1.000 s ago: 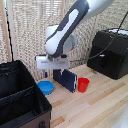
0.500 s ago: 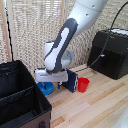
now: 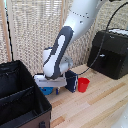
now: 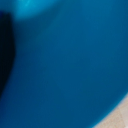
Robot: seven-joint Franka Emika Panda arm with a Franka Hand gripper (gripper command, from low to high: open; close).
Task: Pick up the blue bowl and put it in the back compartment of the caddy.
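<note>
The blue bowl sits on the wooden table just to the exterior view's right of the caddy. My gripper is down at the bowl, and its fingertips show below the white hand at the bowl's rim. The wrist view is filled by the blurred blue bowl, very close to the lens. The caddy is a black fabric box with an inner partition. Its back compartment stands open at the top, and nothing shows inside it.
A red cup stands to the exterior view's right of the bowl, with a dark-blue slab upright between them. A black hard case sits at the back right. A slatted blind forms the backdrop.
The arm has come down over the last second. The white hand has dropped from above the bowl to the bowl's level. The bowl, cup and caddy have stayed where they were.
</note>
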